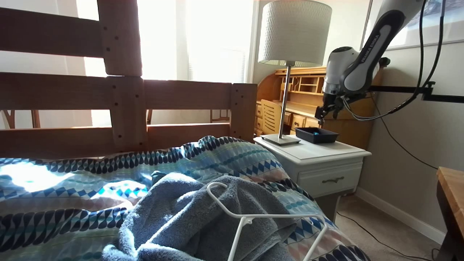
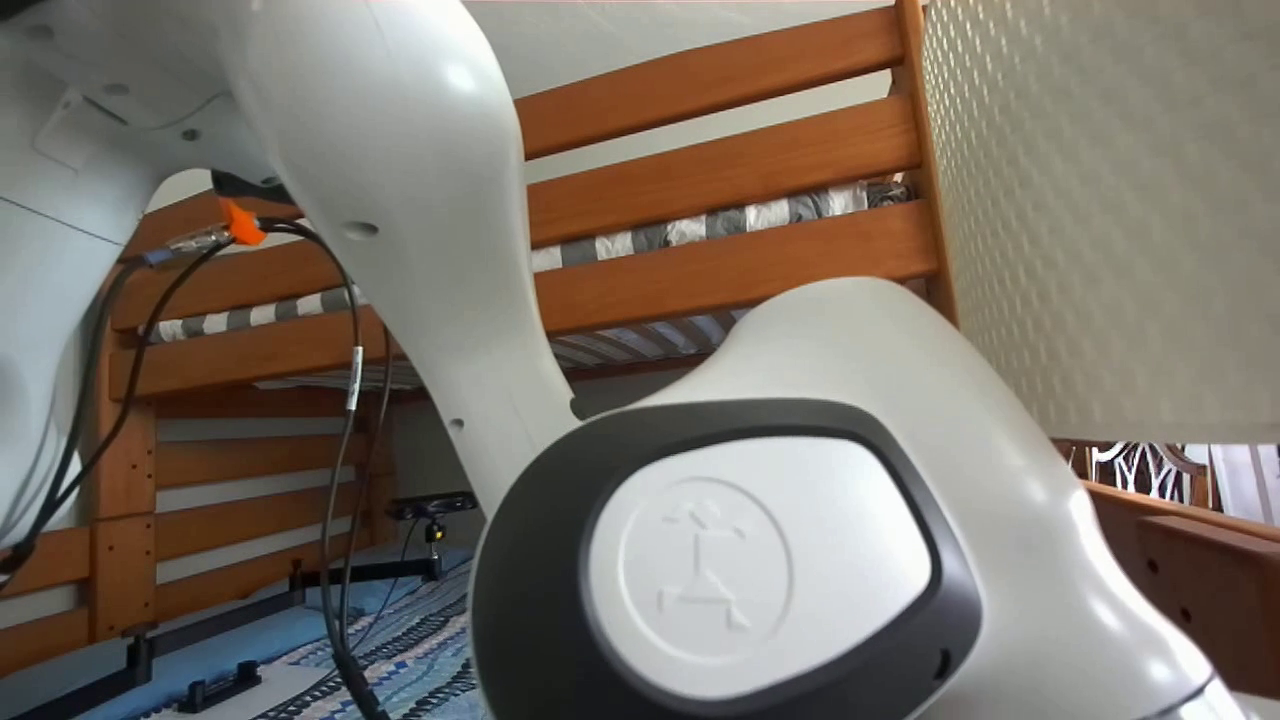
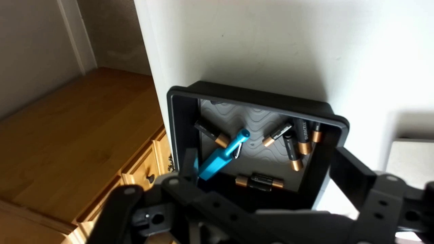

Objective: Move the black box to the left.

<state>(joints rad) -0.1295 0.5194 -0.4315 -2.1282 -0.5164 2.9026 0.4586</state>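
The black box [image 1: 326, 139] is a low open tray on the white nightstand, to the right of the lamp in an exterior view. In the wrist view the black box [image 3: 261, 93] holds several black and copper batteries and a bright blue tool-like object [image 3: 217, 161]. My gripper [image 1: 326, 115] is above the box in that exterior view. In the wrist view the gripper [image 3: 268, 164] is open, with its fingers apart over the box's left and right sides and nothing between them. My gripper hides the box's near edge. The box and gripper do not show in the arm-filled exterior view.
The lamp [image 1: 295, 32] stands beside the box on the nightstand [image 1: 308, 154]. Its shade [image 2: 1110, 220] looms close to the arm. A pale flat plate [image 3: 412, 162] lies right of the box in the wrist view. A wooden desk [image 3: 84, 135] stands beyond the nightstand's edge.
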